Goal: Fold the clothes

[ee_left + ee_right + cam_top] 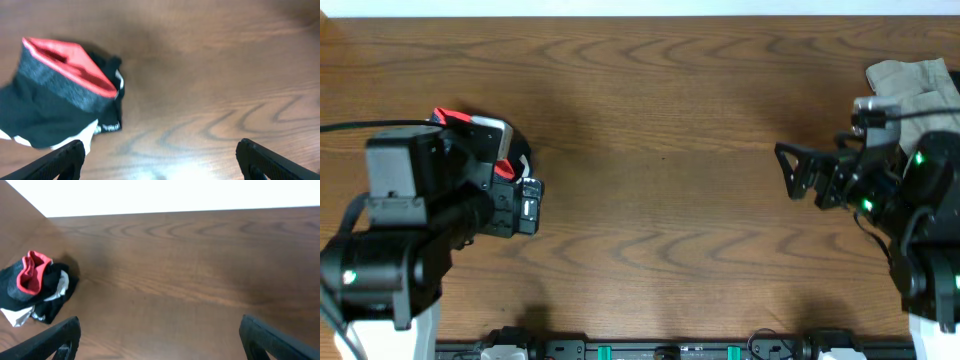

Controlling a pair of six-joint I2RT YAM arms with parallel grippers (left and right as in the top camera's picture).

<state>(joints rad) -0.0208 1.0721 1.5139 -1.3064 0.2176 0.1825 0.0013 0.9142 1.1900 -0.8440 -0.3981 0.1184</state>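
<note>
The clothes here are black pants with a coral-red and grey waistband (pixel 455 118), bunched in a heap at the table's left. They show at the upper left of the left wrist view (pixel 55 100) and at the far left of the right wrist view (pixel 37 287). My left gripper (pixel 160 160) is open and empty, just right of the heap and over bare wood; from overhead it (pixel 525 205) sits beside the heap. My right gripper (pixel 788 172) is open and empty at the right, pointing left, also seen in its wrist view (pixel 160 337). A beige garment (pixel 915 82) lies at the back right.
The wooden table (pixel 660 120) runs from the heap across to the right arm. Its far edge meets a white wall (pixel 175 195). The left arm's body covers part of the heap from overhead.
</note>
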